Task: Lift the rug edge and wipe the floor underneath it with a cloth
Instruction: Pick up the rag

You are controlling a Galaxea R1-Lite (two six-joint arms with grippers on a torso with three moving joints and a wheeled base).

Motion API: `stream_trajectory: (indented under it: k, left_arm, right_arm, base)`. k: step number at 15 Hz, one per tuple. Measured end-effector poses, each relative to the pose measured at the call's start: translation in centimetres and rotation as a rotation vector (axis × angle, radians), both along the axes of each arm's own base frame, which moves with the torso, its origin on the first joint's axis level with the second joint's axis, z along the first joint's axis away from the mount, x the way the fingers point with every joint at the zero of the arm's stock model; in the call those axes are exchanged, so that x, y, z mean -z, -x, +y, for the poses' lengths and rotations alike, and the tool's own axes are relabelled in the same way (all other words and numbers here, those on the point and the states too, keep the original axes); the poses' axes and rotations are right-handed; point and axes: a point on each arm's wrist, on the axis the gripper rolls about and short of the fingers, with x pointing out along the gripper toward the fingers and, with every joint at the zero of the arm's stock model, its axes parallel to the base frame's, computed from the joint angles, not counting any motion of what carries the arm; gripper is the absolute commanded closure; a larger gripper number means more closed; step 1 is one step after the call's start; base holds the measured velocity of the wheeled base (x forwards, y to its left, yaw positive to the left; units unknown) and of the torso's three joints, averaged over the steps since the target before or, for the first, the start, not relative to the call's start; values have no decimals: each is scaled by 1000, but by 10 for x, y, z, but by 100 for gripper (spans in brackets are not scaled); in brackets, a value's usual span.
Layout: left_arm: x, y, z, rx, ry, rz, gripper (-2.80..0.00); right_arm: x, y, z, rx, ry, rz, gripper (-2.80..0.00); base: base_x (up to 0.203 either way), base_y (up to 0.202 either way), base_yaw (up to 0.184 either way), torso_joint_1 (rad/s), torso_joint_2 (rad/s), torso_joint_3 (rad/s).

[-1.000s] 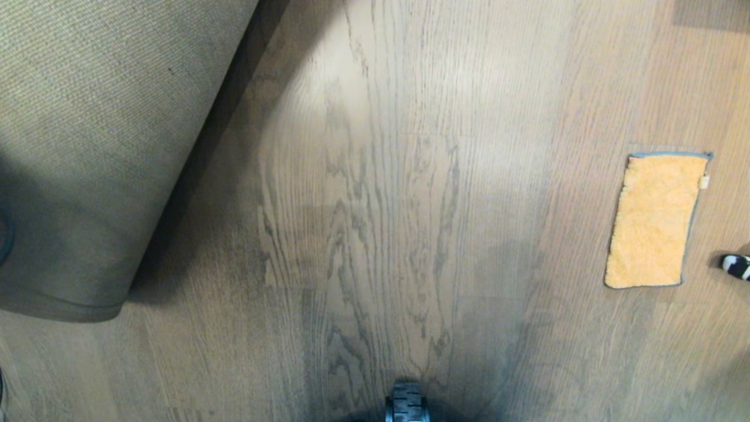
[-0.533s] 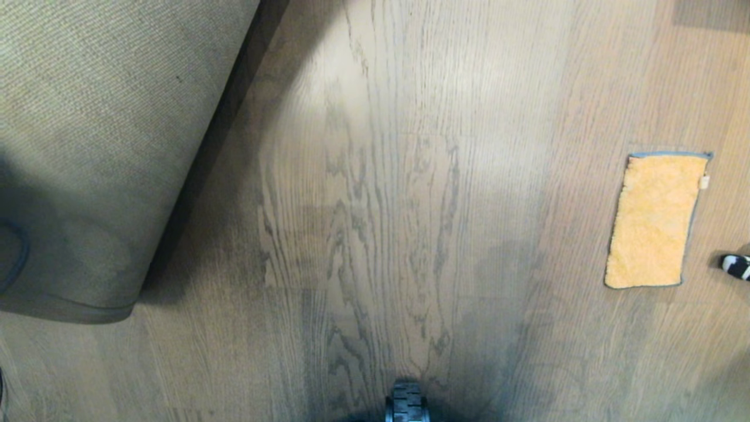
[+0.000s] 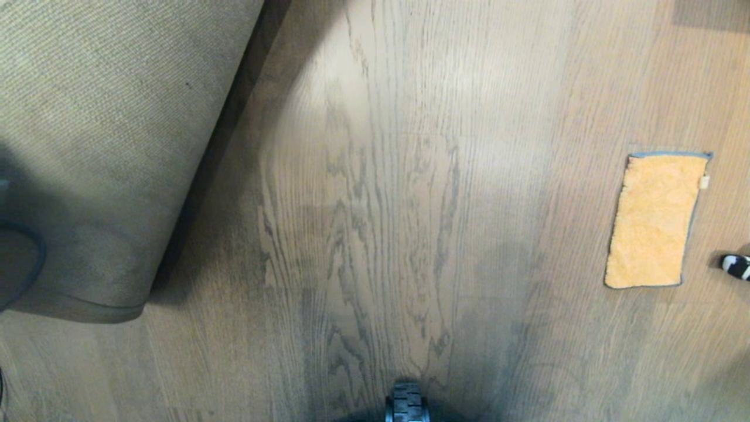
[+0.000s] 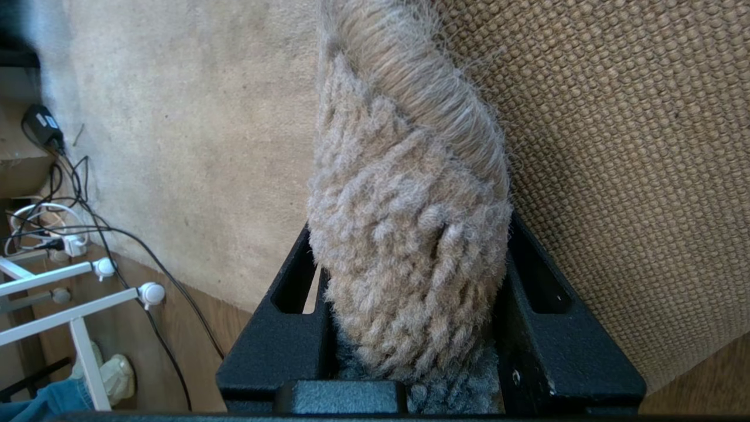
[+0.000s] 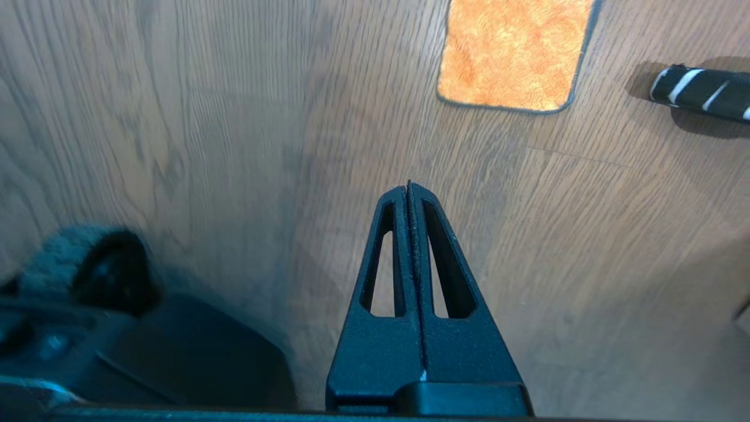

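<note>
Left wrist view showed the left gripper (image 4: 413,328) clamped on the rug edge (image 4: 410,234), its tan backing (image 4: 615,146) turned up. The right gripper (image 5: 409,190) hung fully closed and empty above the floor (image 5: 234,117); the cloth (image 5: 515,53) lay flat beyond it.

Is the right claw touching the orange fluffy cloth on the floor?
Apart. The right wrist view shows the right claw, shut and empty, with bare grey-brown wood-grain plank floor between its tips and the orange fluffy microfibre cloth.
</note>
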Motion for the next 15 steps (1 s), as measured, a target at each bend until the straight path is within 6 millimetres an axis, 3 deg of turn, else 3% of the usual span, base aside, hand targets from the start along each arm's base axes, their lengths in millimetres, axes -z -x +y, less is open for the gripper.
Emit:
stream_trajectory:
  k: [3, 8, 15]
  left_arm:
    - [2, -4, -3, 7, 7, 11, 0]
    - [6, -10, -6, 22, 14, 35, 0]
    - [9, -12, -9, 42, 17, 49, 0]
  right_arm:
    - [-4, -7, 0, -16, 35, 65, 0]
    - [-28, -31, 2, -112, 42, 202, 0]
    - [-26, -69, 4, -118, -4, 383, 0]
  base:
    - [0, 0, 0, 0, 0, 0]
    - [0, 0, 0, 0, 0, 0]
    - [0, 0, 0, 0, 0, 0]
